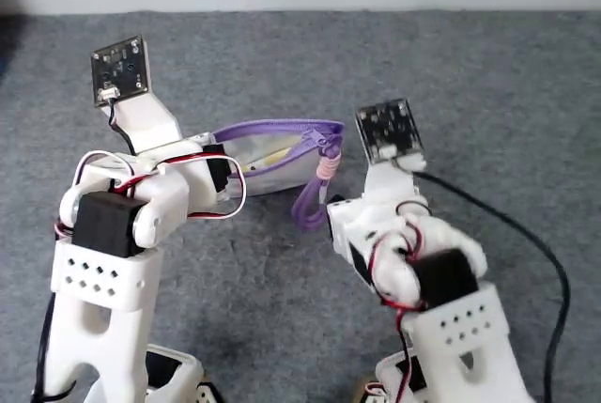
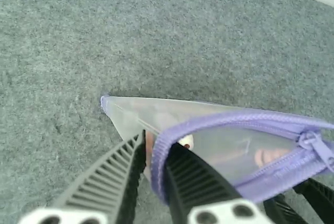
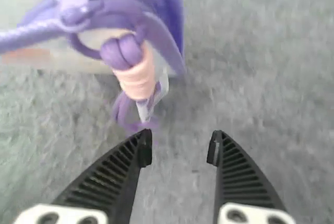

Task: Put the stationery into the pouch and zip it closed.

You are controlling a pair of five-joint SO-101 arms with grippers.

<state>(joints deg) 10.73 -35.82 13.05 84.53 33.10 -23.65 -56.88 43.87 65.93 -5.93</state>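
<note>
Between the arms, the pouch (image 1: 272, 163) lies lengthwise left to right; the left end effector (image 2: 155, 145) pinches its left rim, and the spread right end effector (image 3: 180, 140) sits just near of its pull cord (image 3: 133, 72).

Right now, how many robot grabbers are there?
2. The left gripper pinches the pouch rim; the right gripper hangs open beside its purple cord.
</note>
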